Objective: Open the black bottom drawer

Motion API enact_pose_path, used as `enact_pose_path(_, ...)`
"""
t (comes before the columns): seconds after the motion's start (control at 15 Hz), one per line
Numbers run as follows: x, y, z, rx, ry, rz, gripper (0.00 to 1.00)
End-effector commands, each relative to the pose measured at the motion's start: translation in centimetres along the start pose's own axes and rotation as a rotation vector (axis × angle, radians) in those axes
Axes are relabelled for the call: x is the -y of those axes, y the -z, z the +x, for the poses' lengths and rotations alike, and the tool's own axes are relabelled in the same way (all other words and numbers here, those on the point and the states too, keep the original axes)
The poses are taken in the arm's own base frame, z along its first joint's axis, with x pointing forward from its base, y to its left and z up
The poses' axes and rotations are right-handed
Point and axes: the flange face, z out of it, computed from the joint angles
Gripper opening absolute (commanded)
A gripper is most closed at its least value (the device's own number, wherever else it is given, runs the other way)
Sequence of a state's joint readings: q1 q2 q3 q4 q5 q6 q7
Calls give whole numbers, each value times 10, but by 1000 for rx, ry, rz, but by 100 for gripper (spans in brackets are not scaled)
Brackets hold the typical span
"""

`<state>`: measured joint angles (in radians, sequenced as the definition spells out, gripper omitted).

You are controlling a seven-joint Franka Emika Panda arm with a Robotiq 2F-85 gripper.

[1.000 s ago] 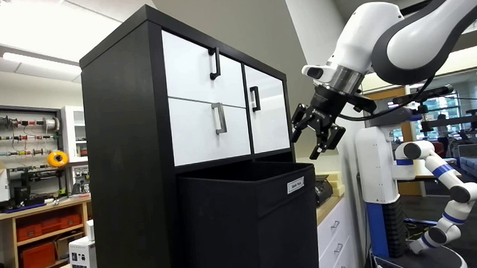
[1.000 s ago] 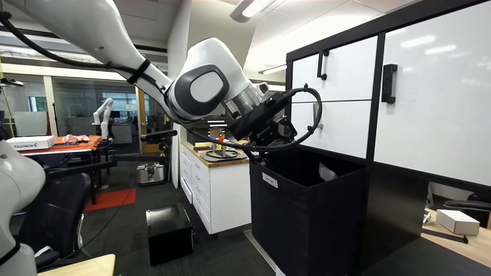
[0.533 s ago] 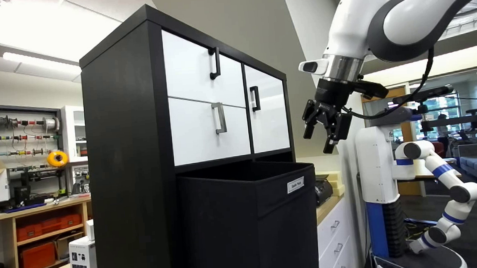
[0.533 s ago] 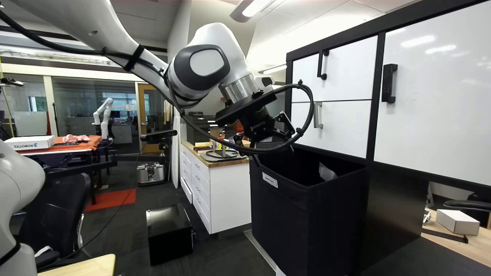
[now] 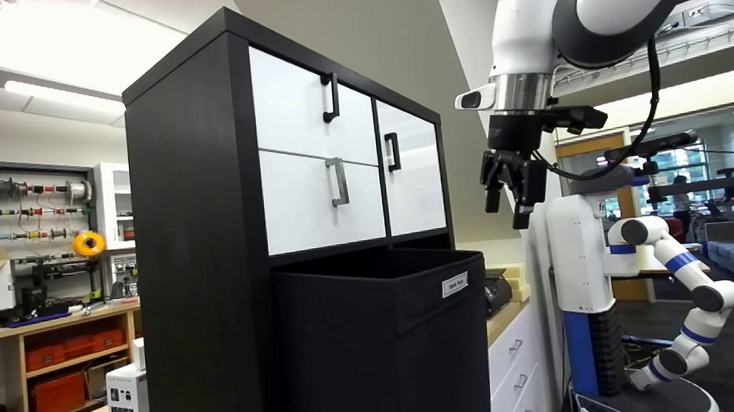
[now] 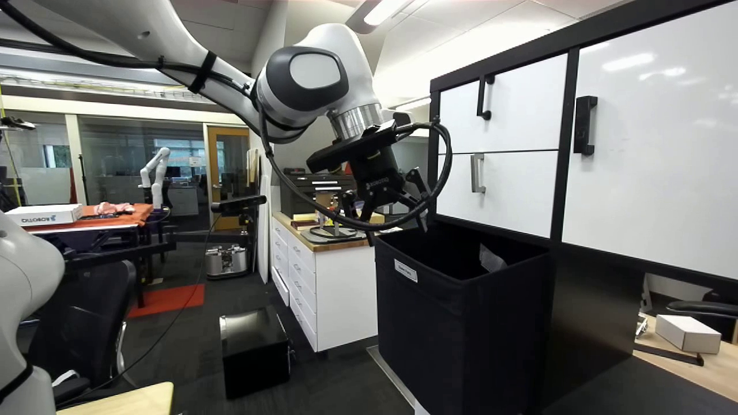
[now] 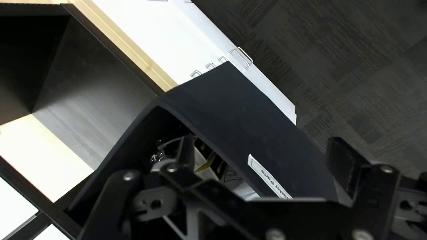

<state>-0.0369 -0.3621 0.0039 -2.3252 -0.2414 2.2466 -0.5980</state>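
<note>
Gripper (image 5: 506, 215) is hanging out front of cabinet (image 5: 191, 242), jaws standing wide apart, gripping & touching nothing. Blk btm drawer (image 5: 443, 354) is jutting out of cabinet's lower part: matte, fabric-looking open-top box, wht label (image 5: 454, 284) showing on front. Glossy wht panels (image 5: 303, 203) w/ bar handles (image 5: 335, 94) are covering cabinet's upper front.

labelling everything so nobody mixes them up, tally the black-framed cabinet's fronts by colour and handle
White fronts with black handles: 2
White front with grey handle: 1
Black bottom drawer with white label: 1
Total: 4
</note>
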Motion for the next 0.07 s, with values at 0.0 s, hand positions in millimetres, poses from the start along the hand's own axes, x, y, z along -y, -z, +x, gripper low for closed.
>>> enact_pose_path(0.0,0,1,1,4,-8,3,100)
